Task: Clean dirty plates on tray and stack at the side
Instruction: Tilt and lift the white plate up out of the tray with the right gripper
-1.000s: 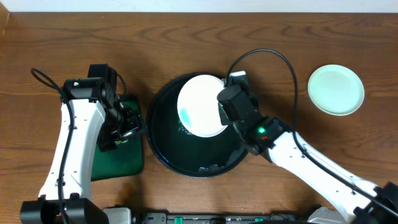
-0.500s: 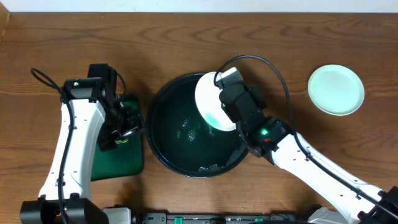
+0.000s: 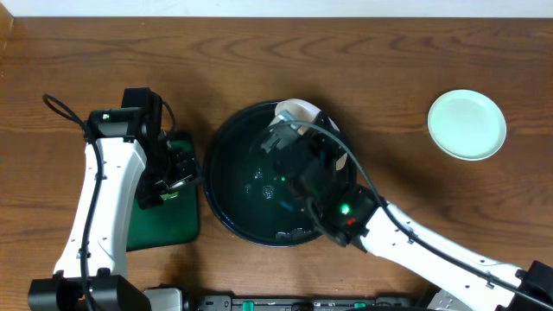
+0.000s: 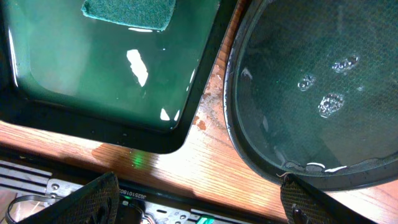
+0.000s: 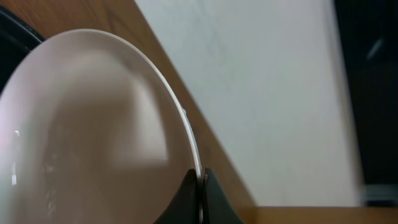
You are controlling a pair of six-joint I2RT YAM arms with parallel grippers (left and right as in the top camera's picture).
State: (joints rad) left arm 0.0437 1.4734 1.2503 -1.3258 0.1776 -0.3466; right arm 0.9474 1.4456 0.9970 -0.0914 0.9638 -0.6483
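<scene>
Grips white plate [image 5: 93,130] by rim with right hand [image 5: 200,186], fingers pinched tight on edge. Holds plate tipped steeply over far rim of black tray [image 3: 226,186]; from overhead mostly hidden under arm, contact with tray impossible to tell. Shows wet tray floor with few bubbles [image 4: 329,102]. Hangs left hand [image 4: 199,200] spread wide, gripping nothing, above gap between black tray and green sponge tray [image 4: 93,68]; sponge [image 4: 129,11] in its water. Mint plate [image 3: 467,124] flat on table [image 3: 389,52], well right of black tray.
</scene>
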